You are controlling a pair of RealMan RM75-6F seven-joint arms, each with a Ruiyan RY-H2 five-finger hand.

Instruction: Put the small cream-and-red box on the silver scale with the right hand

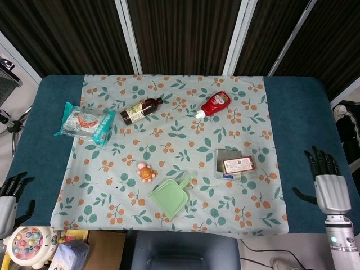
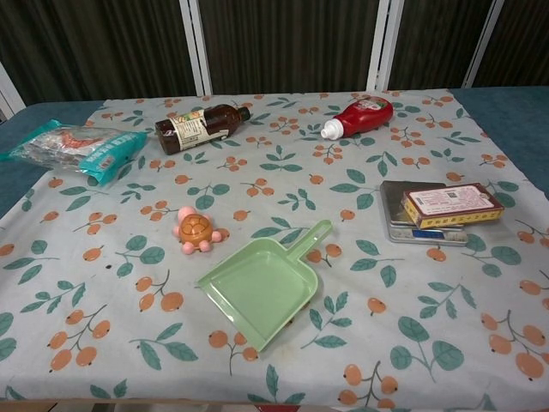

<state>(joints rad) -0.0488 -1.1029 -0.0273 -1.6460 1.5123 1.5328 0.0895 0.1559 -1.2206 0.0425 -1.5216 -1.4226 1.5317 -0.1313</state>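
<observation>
The small cream-and-red box (image 1: 238, 164) (image 2: 452, 204) lies flat on the silver scale (image 1: 224, 157) (image 2: 400, 196) at the right of the flowered cloth. My right hand (image 1: 327, 183) is off to the right over the blue table edge, fingers spread and holding nothing, well apart from the box. My left hand (image 1: 8, 198) shows at the lower left edge of the head view, fingers apart and empty. Neither hand appears in the chest view.
A green dustpan (image 1: 171, 195) and an orange toy turtle (image 1: 146, 172) lie in the front middle. A brown bottle (image 1: 140, 109), a red ketchup bottle (image 1: 215, 103) and a teal snack bag (image 1: 85, 121) lie further back. A toy and boxes (image 1: 31, 246) sit below the table's left corner.
</observation>
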